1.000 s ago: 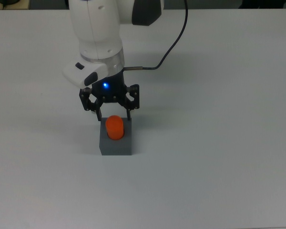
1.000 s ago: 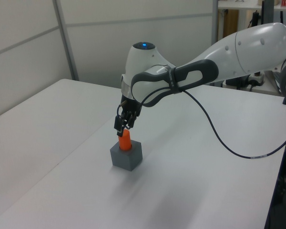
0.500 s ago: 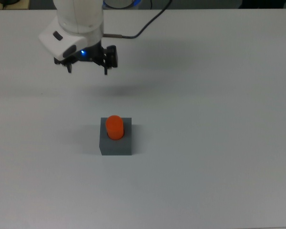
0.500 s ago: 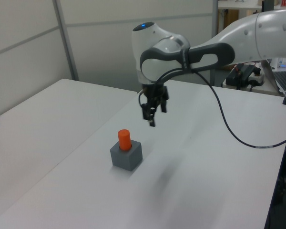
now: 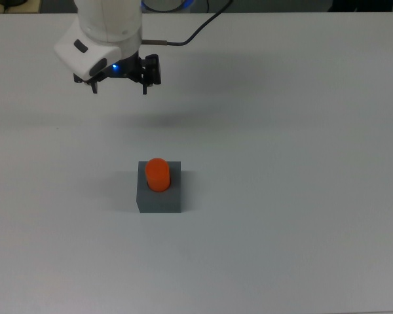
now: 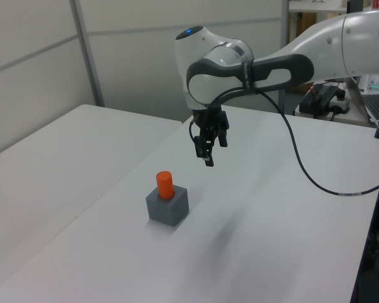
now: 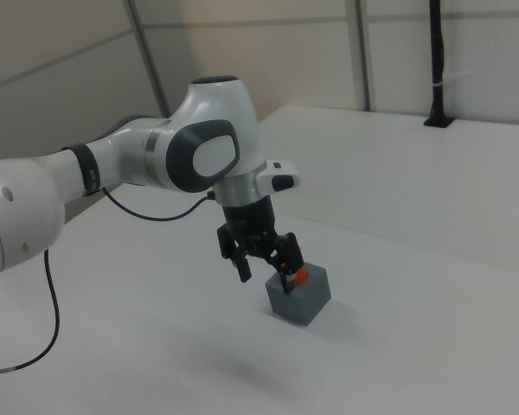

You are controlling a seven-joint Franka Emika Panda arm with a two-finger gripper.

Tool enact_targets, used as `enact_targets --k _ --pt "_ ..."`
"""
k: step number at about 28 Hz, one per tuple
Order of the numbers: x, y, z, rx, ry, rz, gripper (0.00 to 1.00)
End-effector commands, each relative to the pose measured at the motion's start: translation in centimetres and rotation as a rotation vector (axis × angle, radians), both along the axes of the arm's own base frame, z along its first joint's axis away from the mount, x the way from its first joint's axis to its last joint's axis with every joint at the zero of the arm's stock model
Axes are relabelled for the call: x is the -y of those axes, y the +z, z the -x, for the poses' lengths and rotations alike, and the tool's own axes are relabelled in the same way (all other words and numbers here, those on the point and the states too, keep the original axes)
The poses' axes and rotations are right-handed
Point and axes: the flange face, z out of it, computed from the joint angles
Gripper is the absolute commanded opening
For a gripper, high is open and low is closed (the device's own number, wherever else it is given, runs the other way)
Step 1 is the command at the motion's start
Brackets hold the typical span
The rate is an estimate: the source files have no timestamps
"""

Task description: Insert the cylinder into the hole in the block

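Orange-red against dark grey, the cylinder (image 5: 158, 174) stands upright in the block (image 5: 160, 195) near the middle of the top view, its upper part rising above the block's square top face. The block sits alone on the white counter (image 5: 301, 163). The gripper (image 5: 119, 86) hangs in the upper left of the top view, well apart from both, with its jaws spread and holding nothing — the left view shows it raised above the counter too. By this layout the placing looks done. Little remains to go wrong, though the cylinder may not be fully seated, since much of it shows above the hole; a low sweep of the arm back across the centre could then tip it or shove the block.
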Motion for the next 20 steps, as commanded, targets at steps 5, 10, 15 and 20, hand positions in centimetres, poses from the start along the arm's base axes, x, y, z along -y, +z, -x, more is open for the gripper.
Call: enact_targets --k 5,10,15,20 --pt "-1.5 2.1 -0.8 0.045 0.044 -0.058 1.0" --pt "-1.9 2.4 -0.8 0.047 0.048 -0.058 1.0" --pt "-2.2 2.1 -0.8 0.042 0.051 -0.058 1.0" --pt "-2.2 1.9 -0.8 0.039 0.05 -0.057 1.0"
